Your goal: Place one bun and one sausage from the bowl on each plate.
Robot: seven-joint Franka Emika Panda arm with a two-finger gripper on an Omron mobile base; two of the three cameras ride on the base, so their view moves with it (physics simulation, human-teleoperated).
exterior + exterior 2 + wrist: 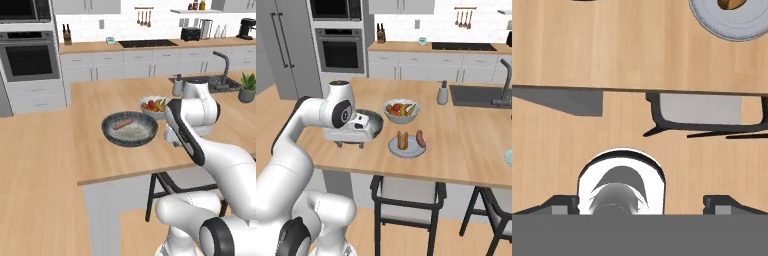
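The sausage [122, 123] lies flat in the bowl [129, 137], angled diagonally.

Soft, even light is filling the rendered kitchen, bright with no glare. No clear shadows are lying under the bowl [129, 129] and the plate [407, 146] on the counter [100, 155]. Every view is looking slightly soft and low in detail; straight edges are staying unbent.

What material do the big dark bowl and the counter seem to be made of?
The bowl looks like glazed ceramic or stoneware: dark ribbed outside, paler speckled matte inside. The counter looks like light wood with a smooth finish, given its faint straight grain, though it could be laminate.
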